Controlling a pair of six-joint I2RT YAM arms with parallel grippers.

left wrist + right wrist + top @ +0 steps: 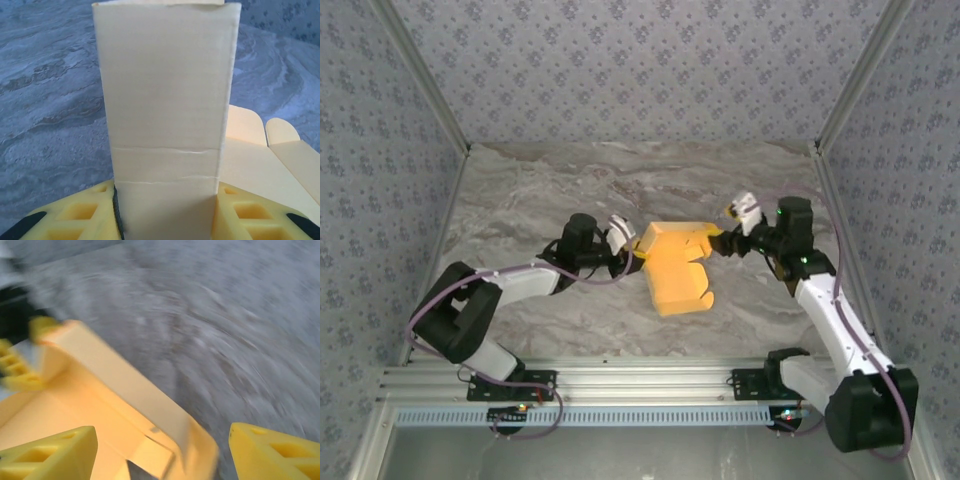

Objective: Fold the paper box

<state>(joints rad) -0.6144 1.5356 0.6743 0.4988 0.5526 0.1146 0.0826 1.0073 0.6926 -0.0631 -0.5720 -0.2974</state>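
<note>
The paper box point(677, 265), an orange-yellow cardboard piece partly folded up, sits about mid-bench, a little right of centre and nearer the front edge than the back one, between the two arms. One creased panel point(165, 100) stands upright in the left wrist view, with rounded flaps point(270, 135) spreading out low to its right. Whether the underside rests on the marbled bench point(540, 200) cannot be told.

At the box's left edge, the left gripper point(632, 245) has its jaws clamped on that upright panel. The yellow fingers point(80, 215) press it from either side at its base.

At the box's right edge, the right gripper point(725, 243) is close against the cardboard with its jaws apart. In the blurred right wrist view, one yellow finger point(50, 455) sits over the box's surface point(100, 405) and the other finger point(275, 450) is clear of it, over bare bench.

Patterned walls point(640, 70) close in the bench on three sides.
</note>
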